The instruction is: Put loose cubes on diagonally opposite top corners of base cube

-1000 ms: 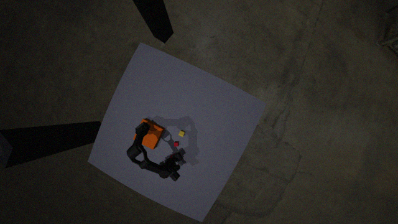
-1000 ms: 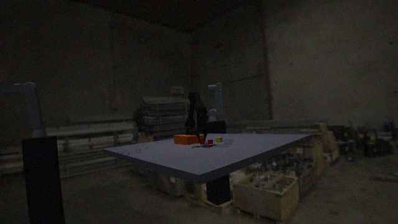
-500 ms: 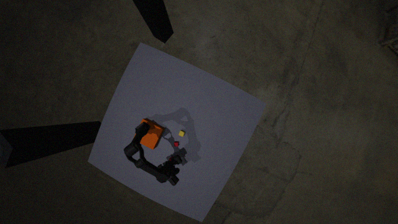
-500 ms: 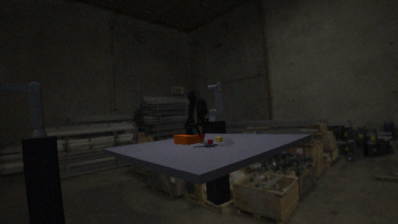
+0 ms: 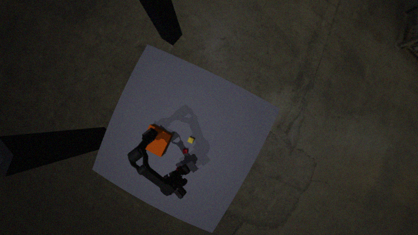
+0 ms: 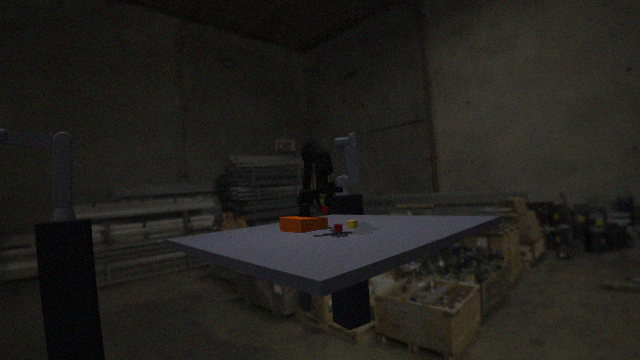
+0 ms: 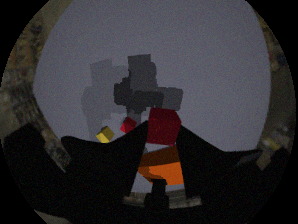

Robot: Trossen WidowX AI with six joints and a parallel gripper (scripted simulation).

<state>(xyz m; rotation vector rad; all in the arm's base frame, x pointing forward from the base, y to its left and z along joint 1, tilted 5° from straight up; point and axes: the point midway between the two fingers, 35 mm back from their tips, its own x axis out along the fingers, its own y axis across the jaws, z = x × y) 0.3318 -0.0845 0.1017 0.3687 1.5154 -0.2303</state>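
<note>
The orange block stands on the grey table top (image 5: pixel 196 91) (image 6: pixel 400 240) (image 7: pixel 166 30). My gripper (image 5: pixel 177 170) (image 6: pixel 324 210) (image 7: pixel 161 125) is shut on a red cube (image 5: pixel 177 169) (image 6: pixel 324 209) (image 7: pixel 162 124) and holds it in the air, clear of the table, beside the orange block. A yellow cube (image 5: pixel 191 140) (image 6: pixel 352 224) (image 7: pixel 103 136) lies on the table a short way from the orange block. The black arm hides part of the orange block in the overhead view.
A second, small red cube (image 5: pixel 185 151) (image 6: pixel 338 228) (image 7: pixel 128 124) lies on the table between the yellow cube and my gripper. Black posts (image 5: pixel 163 19) (image 6: pixel 70 285) stand off the table's edges. Wooden crates (image 6: pixel 425 310) sit under the table.
</note>
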